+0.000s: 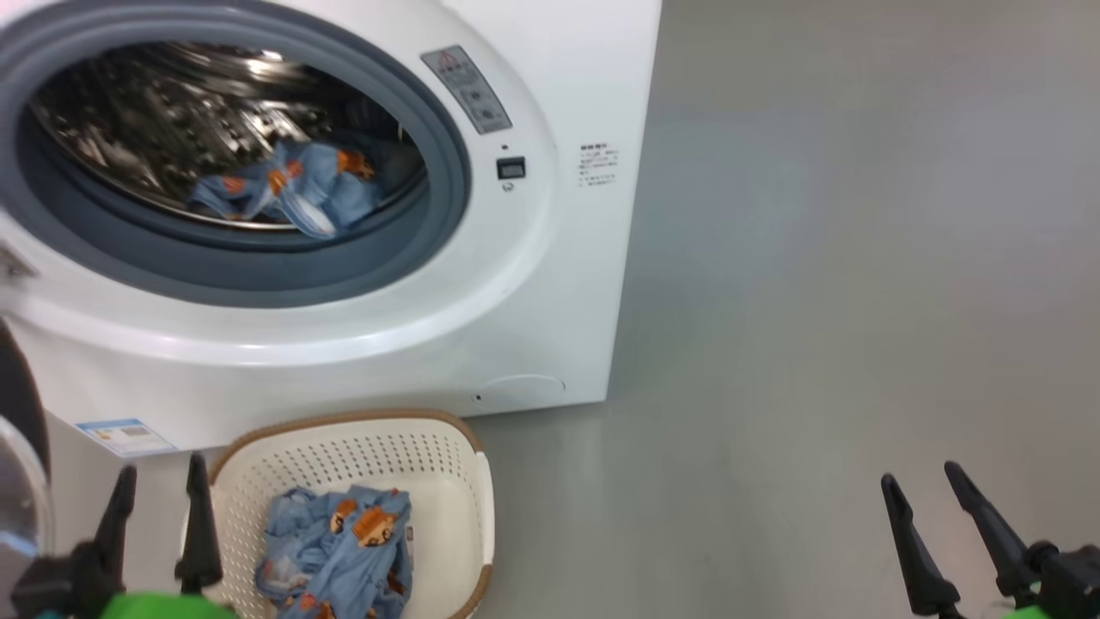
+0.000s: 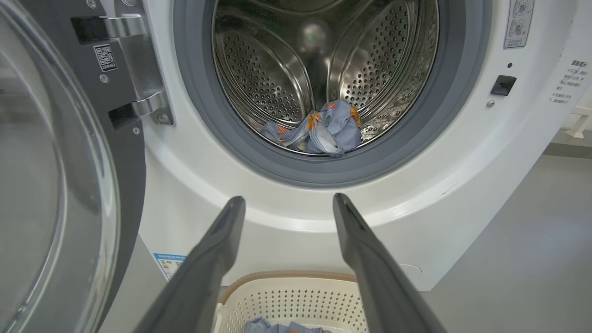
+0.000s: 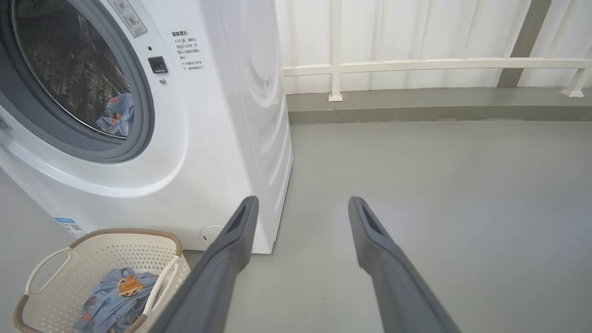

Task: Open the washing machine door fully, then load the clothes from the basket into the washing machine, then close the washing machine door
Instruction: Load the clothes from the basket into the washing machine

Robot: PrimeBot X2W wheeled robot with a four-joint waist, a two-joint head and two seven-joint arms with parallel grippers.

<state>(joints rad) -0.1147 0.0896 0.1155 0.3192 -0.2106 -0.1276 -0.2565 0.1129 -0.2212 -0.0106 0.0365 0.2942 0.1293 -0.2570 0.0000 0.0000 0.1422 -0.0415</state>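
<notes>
We are seeing the left gripper with fingers standing wide apart, gripping nothing, hanging in the air. Same for the right gripper: fingers spread, nothing between them, hanging over bare grey floor. The washing machine is standing ahead of the left gripper and well off to the left of the right one. The washing machine door is hanging open just left of the left gripper, glass bowl bulging our way, metal hinge showing beyond it. The basket is sitting on the floor below and just right of the left gripper, close in front of the machine. Clothes, blue with orange figures, are lying bunched in its bottom. Another blue printed piece is lying in the steel drum, ahead of and above the left fingertips, past the grey gasket. In the right wrist view the basket is sitting low to the left of the right gripper, apart from it, and a white railing is running along far ahead. Neither gripper is touching anything
</notes>
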